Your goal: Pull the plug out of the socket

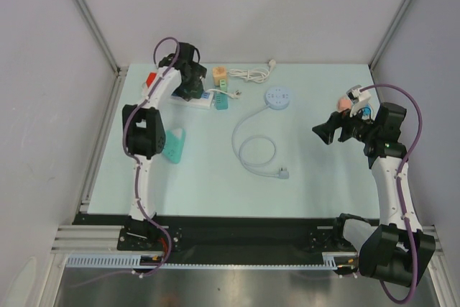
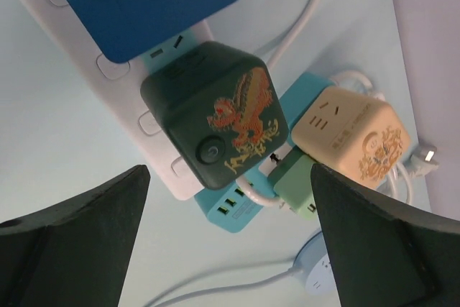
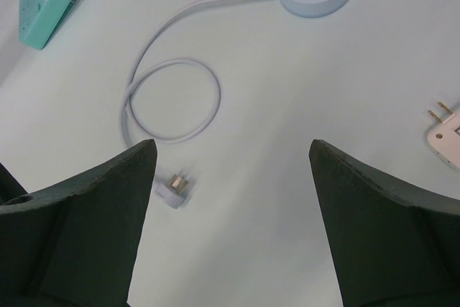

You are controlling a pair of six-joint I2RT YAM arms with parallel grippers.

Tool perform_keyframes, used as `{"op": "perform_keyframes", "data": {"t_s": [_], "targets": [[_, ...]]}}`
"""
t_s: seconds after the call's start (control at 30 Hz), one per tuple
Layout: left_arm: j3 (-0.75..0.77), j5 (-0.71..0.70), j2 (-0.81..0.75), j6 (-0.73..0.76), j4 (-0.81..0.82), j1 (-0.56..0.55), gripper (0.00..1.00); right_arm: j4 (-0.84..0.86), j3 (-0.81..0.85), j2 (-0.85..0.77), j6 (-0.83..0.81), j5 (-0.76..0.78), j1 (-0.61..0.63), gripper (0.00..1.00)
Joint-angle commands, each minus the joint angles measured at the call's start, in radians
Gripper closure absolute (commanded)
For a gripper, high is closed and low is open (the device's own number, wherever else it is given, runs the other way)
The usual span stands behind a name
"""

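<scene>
I see the plug (image 2: pixel 212 124) — a dark green cube with an orange dragon print and a round button — sitting plugged into the white power strip (image 2: pixel 75 44), near one end of that strip.

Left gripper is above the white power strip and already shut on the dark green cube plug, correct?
Not shut. The left wrist view shows the left gripper open, its fingers clear of the dark green cube plug. It is above the white power strip, as you say.
</scene>
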Motion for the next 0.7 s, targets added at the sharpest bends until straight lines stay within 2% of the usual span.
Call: {"op": "perform_keyframes", "data": {"t_s": [0.0, 0.27, 0.53, 0.67], "targets": [[0.100, -0.019, 0.050, -0.073, -0.082, 0.020, 0.00, 0.029, 0.004, -0.005, 0.009, -0.018, -0.006, 0.07], [0.216, -0.031, 0.132, -0.114, -0.128, 0.031, 0.01, 0.028, 0.007, 0.001, 0.008, -0.012, -0.006, 0.07], [0.219, -0.015, 0.181, -0.093, -0.171, 0.050, 0.08, 0.026, 0.009, -0.002, 0.006, -0.003, -0.008, 0.07], [0.180, -0.059, 0.143, -0.042, -0.191, 0.050, 0.12, 0.028, 0.009, -0.002, 0.008, -0.004, -0.008, 0.07]]}}
